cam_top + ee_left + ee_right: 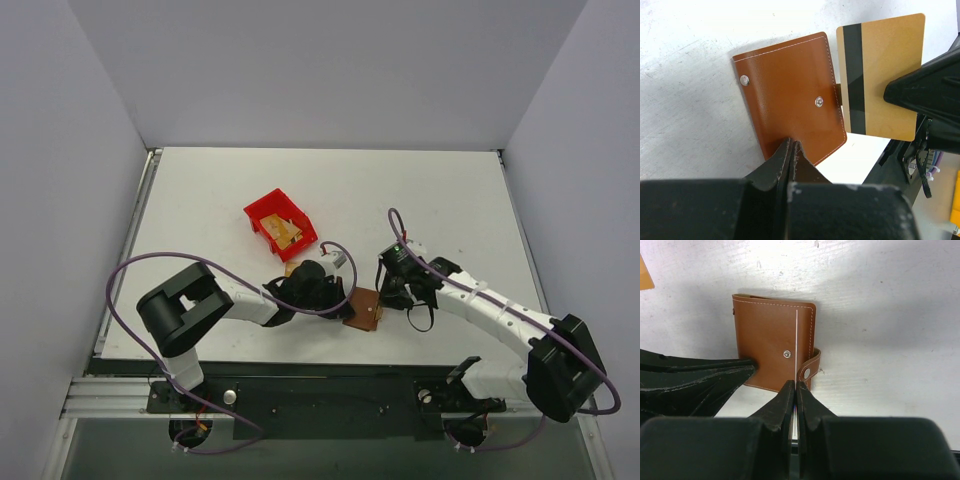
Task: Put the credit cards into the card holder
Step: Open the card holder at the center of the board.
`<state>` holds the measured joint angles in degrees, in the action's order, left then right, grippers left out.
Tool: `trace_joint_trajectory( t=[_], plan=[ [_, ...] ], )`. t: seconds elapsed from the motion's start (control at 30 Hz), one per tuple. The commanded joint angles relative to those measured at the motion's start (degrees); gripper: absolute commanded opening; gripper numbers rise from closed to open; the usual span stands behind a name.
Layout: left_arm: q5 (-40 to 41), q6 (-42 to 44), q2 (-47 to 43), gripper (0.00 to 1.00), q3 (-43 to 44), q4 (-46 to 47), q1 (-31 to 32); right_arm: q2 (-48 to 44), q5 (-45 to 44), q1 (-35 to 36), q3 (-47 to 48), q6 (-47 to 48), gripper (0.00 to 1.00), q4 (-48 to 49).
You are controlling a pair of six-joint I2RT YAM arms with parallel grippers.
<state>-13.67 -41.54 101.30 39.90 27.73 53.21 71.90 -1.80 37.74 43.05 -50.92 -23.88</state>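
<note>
**Card poised at a closed holder**

The card holder (771, 340) lies flat just beyond the right gripper (794, 389), which is clamped on a striped credit card (890, 70) held edge-on. The left gripper (790, 147), fingers pressed together, touches the holder's edge. Insertion has not begun, and a pocket likely needs exposing next.

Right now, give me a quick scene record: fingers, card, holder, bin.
left fingers: shut on the card holder at its edge
right fingers: shut on striped card, close by the holder
card holder: folded shut, lying on table
red bin: more cards inside
</note>
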Motion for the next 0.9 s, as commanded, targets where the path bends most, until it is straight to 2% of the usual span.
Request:
trace_joint_trajectory(
  t=[0.0, 0.5, 0.87],
  plan=[
    [1.1, 0.5, 2.0, 0.0, 0.6, -1.6, 0.4, -2.7, -2.0, -1.0, -1.1, 0.3, 0.0, -3.0],
    [1.1, 0.4, 2.0, 0.0, 0.8, -1.9, 0.4, -4.0, -2.8, -2.0, -5.0, 0.4, 0.0, -3.0],
    [0.8, 0.5, 2.3, 0.0, 1.6, -2.0, 0.4, -6.8, -0.8, -3.0, -11.0, 1.7, 0.0, 5.7]
  ],
)
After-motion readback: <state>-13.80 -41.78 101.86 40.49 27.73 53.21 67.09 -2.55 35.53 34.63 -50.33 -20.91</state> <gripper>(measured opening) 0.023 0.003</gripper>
